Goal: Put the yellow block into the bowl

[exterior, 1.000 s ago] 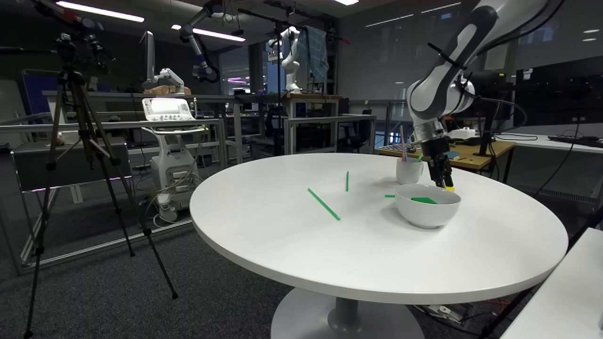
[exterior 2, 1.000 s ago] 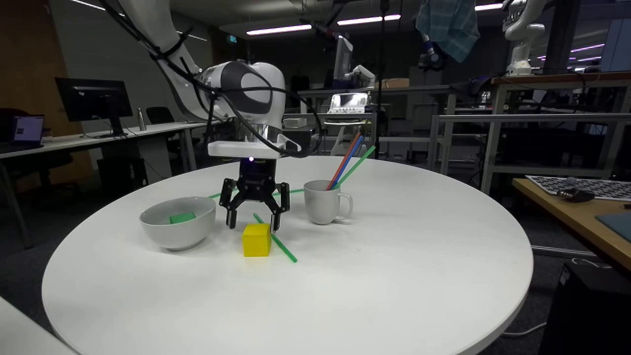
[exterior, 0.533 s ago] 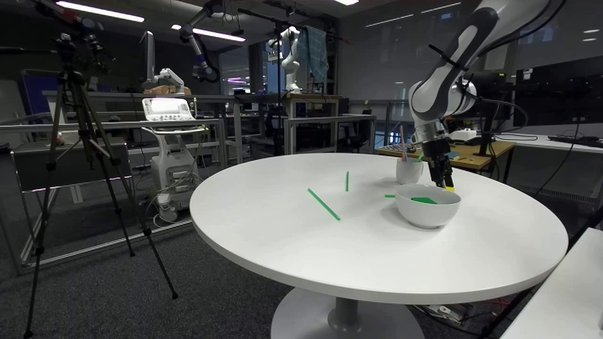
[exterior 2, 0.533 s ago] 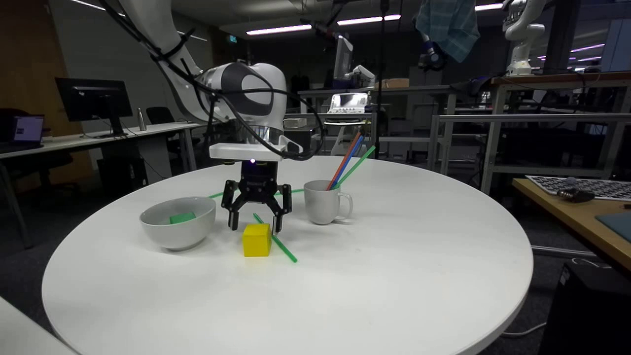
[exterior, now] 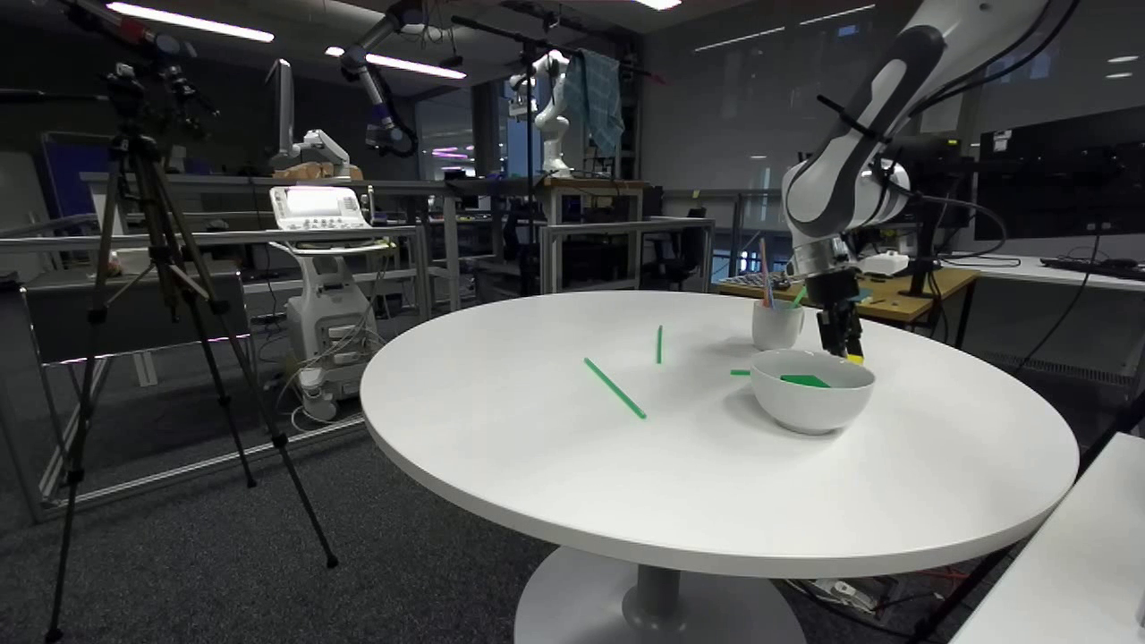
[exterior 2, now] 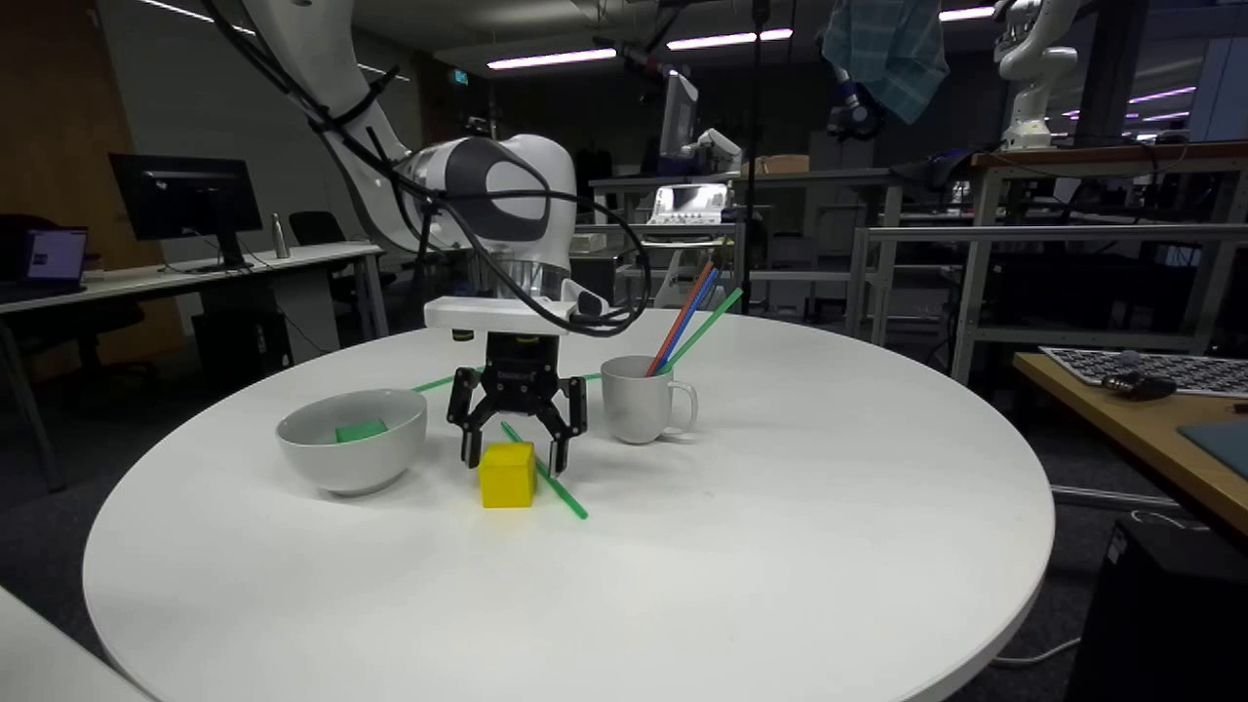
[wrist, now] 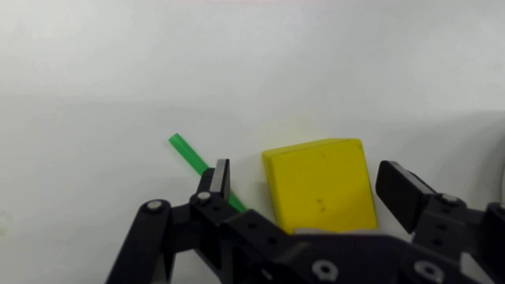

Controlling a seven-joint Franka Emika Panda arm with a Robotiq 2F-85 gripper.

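The yellow block (exterior 2: 508, 476) sits on the white round table in an exterior view. It shows large in the wrist view (wrist: 319, 185), and mostly hidden behind the bowl and gripper in an exterior view (exterior: 855, 360). My gripper (exterior 2: 515, 464) is open, pointing down, low over the block. In the wrist view its fingers (wrist: 402, 193) stand on either side of the block, with a gap on each side and the wider one at left. The white bowl (exterior 2: 361, 470) stands beside the gripper and block, and also shows in an exterior view (exterior: 809, 413).
A green piece (exterior 2: 361, 430) lies in the bowl. A whitish mug (exterior 2: 636, 402) with coloured sticks stands on the gripper's other side. A green stick (exterior 2: 565, 495) lies close beside the block, partly under a finger in the wrist view (wrist: 189, 154). More green sticks (exterior: 614, 387) lie on the table.
My gripper has moved down and slightly to the right, towards the mug, in an exterior view, so its fingertips are lower around the block. It stays open. Block and bowl have not moved.
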